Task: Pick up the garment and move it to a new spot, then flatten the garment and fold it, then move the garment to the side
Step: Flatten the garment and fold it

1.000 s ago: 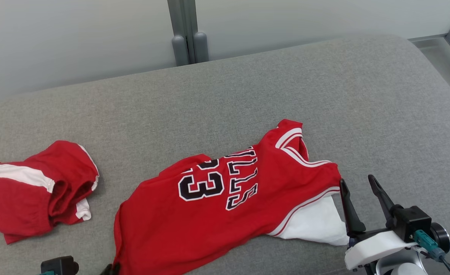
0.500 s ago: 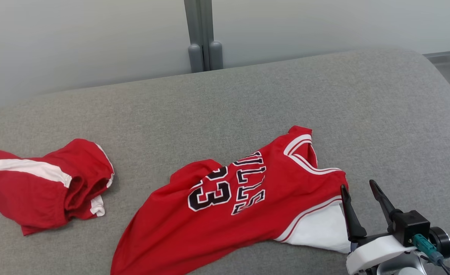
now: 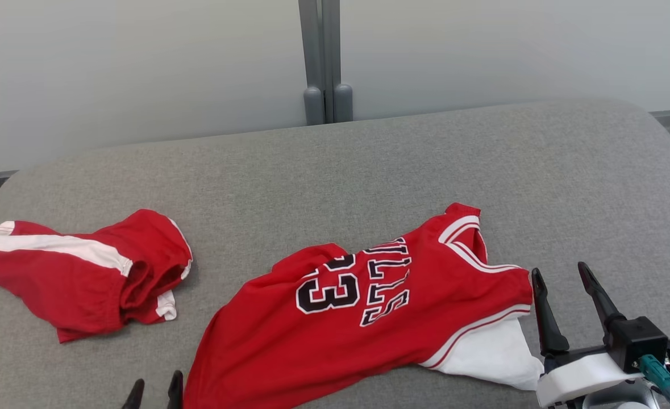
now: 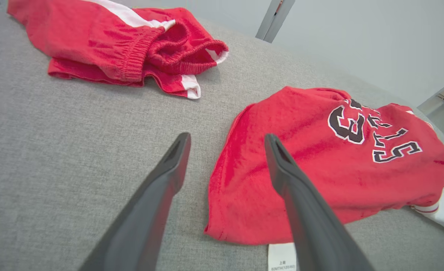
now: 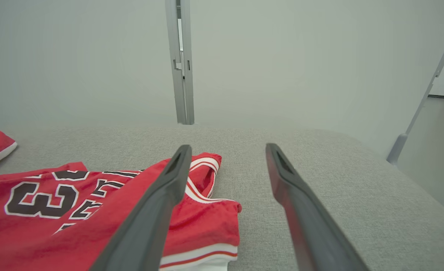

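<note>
While the left claw gapes open at the bottom corner of the jersey, the right claw stands open beside its shoulder. Red shorts lie beyond the left claw, to its left.

1. This looks like a lab or test room, not a home: bare pale wall panels stand straight ahead of the right gripper.
2. A grey metal post joins them, ahead of the jaws and slightly left.
3. A plain grey table top lies under the jaws. To their right a frame leg stands on bare floor.
</note>
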